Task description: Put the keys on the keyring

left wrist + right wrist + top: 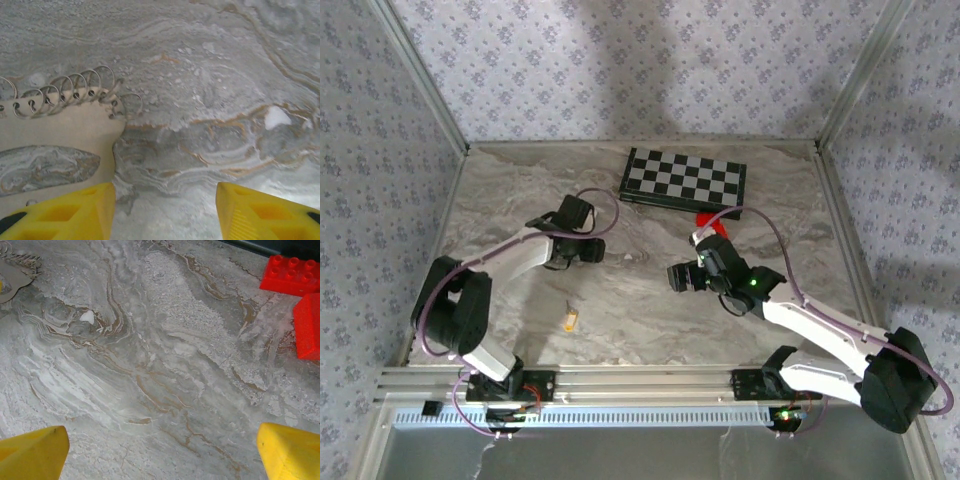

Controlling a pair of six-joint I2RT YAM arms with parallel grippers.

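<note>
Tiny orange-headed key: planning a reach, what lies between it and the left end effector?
Bare grey marble tabletop separates key and left end effector, top external view.

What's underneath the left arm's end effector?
Under the left end effector is mostly bare marble table. The keyring, a flat tan piece edged with wire loops, lies partly beneath one yellow finger, which hides its near edge.

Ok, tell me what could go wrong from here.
1. The keyring lies flat on the table, beside the left gripper rather than between its fingers; closing could just shove it.
2. The key lies apart, by the table's near edge, tiny and flat; it may slip when grasped.
</note>
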